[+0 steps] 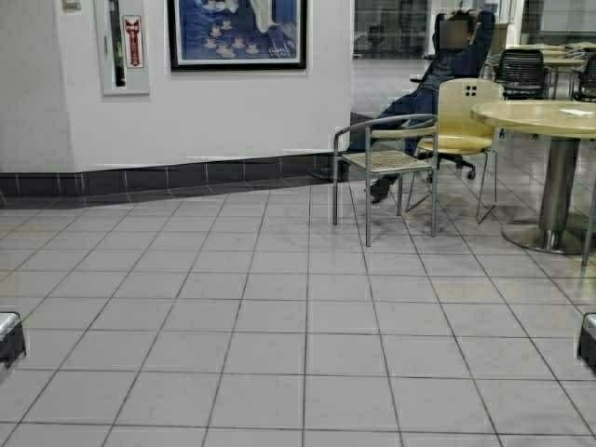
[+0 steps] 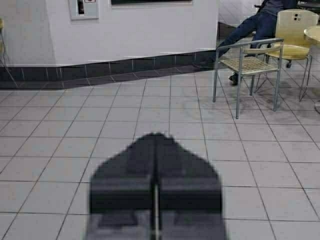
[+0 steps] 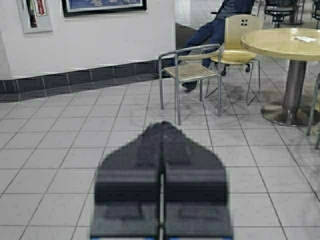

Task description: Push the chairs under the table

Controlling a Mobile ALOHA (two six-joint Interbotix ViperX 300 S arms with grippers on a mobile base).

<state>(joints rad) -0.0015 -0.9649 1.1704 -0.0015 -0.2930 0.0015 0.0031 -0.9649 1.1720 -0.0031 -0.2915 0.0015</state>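
One yellow-tan plywood chair (image 1: 466, 116) with four small square cut-outs in its back stands far off at the right, beside a round pedestal table; it also shows in the left wrist view (image 2: 295, 35) and the right wrist view (image 3: 240, 42). The long pale wood counter table is out of view. My left gripper (image 2: 156, 136) is shut and empty, held low over bare floor tiles. My right gripper (image 3: 162, 125) is shut and empty too, also over bare tiles. Both arms show only at the high view's lower side edges, the left arm (image 1: 9, 337) and the right arm (image 1: 587, 340).
A grey metal mesh-seat armchair (image 1: 384, 160) stands ahead to the right. A round pedestal table (image 1: 545, 119) is behind it at the far right. A person (image 1: 438, 79) sits behind the chairs. A white wall with a dark tile skirting (image 1: 168, 177) runs across ahead. Tiled floor lies between.
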